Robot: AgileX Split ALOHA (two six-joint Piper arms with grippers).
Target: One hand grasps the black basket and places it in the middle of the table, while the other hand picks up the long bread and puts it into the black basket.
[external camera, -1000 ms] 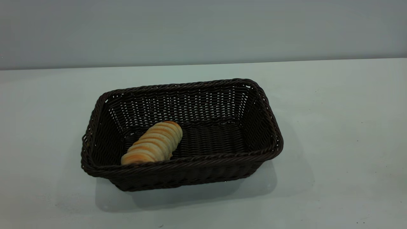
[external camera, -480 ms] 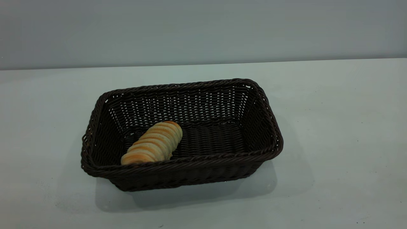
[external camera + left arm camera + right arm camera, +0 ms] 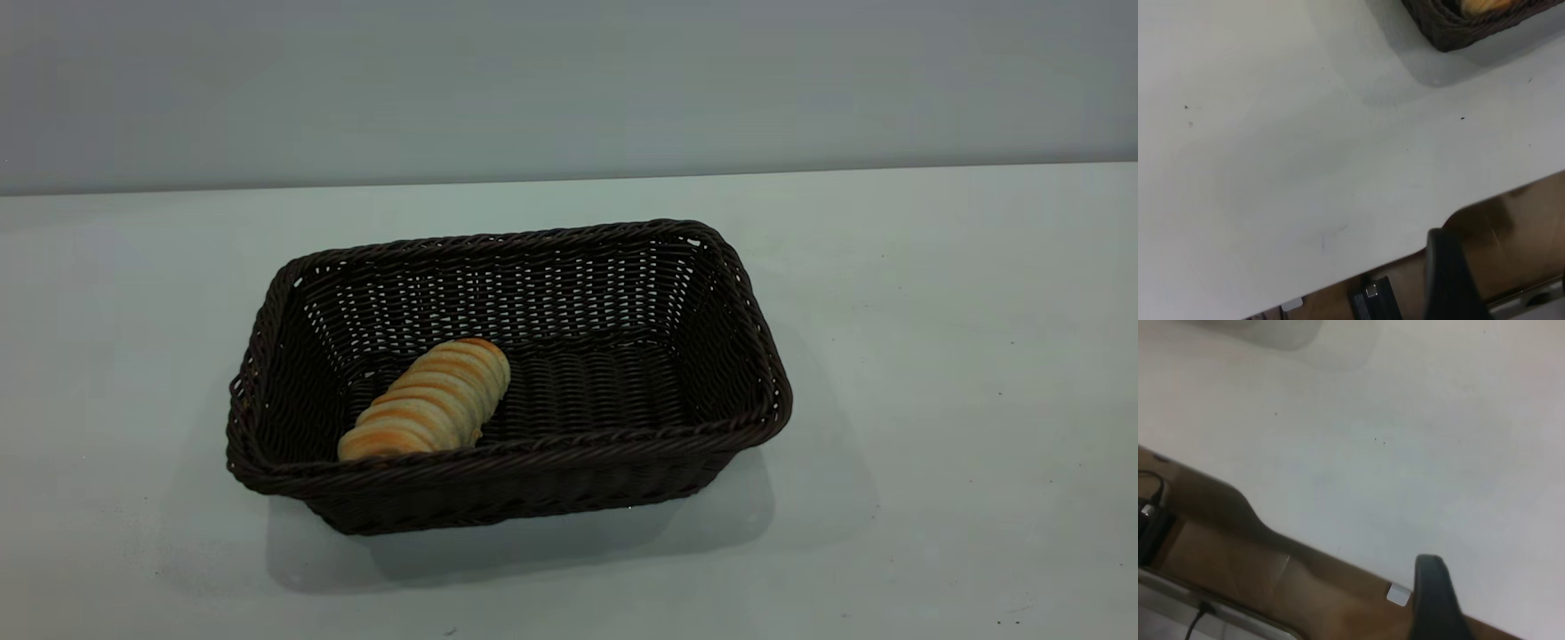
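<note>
The black basket [image 3: 569, 442] stands near the middle of the table [image 3: 933, 356], long side toward me. The long bread [image 3: 427, 400] lies inside it at its left end, slanted, one end against the front wall. Neither gripper shows in the exterior view. In the left wrist view a corner of the basket [image 3: 1458, 27] and a sliver of the bread [image 3: 1481, 5] show far off, and my left gripper [image 3: 1446, 280] hangs over the table's edge. My right gripper [image 3: 1433, 600] also hangs at the table's edge, well away from the basket.
A plain grey wall [image 3: 569, 89] rises behind the table. Both wrist views show the table's edge with a brown floor [image 3: 1238, 567] below, and cables and dark hardware [image 3: 1371, 300] there. Bare tabletop lies on all sides of the basket.
</note>
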